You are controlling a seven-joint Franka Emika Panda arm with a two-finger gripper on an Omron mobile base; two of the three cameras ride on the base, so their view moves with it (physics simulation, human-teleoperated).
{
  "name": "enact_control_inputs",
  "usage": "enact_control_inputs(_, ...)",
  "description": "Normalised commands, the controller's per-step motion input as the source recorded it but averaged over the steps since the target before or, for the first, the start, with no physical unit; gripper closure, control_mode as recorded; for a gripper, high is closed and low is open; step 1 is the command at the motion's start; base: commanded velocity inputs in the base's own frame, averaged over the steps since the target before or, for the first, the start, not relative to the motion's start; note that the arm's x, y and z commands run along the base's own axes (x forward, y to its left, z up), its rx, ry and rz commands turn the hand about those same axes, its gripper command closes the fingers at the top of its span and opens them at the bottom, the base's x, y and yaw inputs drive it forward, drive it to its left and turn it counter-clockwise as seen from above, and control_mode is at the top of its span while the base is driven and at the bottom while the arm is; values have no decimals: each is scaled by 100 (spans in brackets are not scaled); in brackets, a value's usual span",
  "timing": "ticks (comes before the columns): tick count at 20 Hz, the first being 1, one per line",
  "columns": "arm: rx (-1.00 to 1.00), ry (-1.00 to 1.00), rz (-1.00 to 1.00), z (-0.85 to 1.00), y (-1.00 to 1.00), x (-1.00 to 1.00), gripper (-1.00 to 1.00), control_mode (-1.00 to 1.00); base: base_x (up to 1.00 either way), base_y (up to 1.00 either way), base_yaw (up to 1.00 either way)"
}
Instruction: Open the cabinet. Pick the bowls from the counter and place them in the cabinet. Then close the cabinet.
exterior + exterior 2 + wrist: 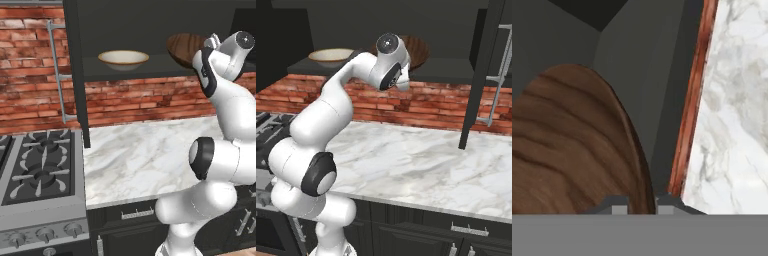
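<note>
The cabinet (75,75) stands open, both doors swung out. On its lower shelf sits the cream bowl (123,58) (331,54), upright at the left. The dark brown wood-grain bowl (182,47) (417,50) (572,150) is tilted at the right part of the shelf opening. In the hand view my gripper (642,205) is shut on this bowl's rim, one fingertip on each side. Whether the brown bowl touches the shelf I cannot tell. The marble counter (145,155) (421,160) (732,125) lies below with no bowl on it.
A gas stovetop (40,165) borders the counter on the left. The left door's silver handle (59,75) juts out on the stove side, and the right door (483,75) juts out over the counter. A brick wall (421,107) backs the counter. Dark drawers (130,215) run under it.
</note>
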Motion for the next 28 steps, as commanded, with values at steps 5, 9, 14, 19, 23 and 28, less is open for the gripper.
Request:
enact_control_inputs(5,0,0,2,-6,-1,61,100,-100,0,0,0)
enact_control_inputs(9,0,0,0,-12,0,62,-100,-100,0,0,0)
enact_control_inputs(14,0,0,0,0,-3,12,-100,-100,0,0,0)
enact_control_inputs(19,1,-7,0,0,-11,-8,-100,-100,0,0,0)
enact_control_inputs(23,0,-16,0,0,0,-35,-100,-100,0,0,0)
enact_control_inputs(28,0,-20,0,8,8,-63,-100,-100,0,0,0)
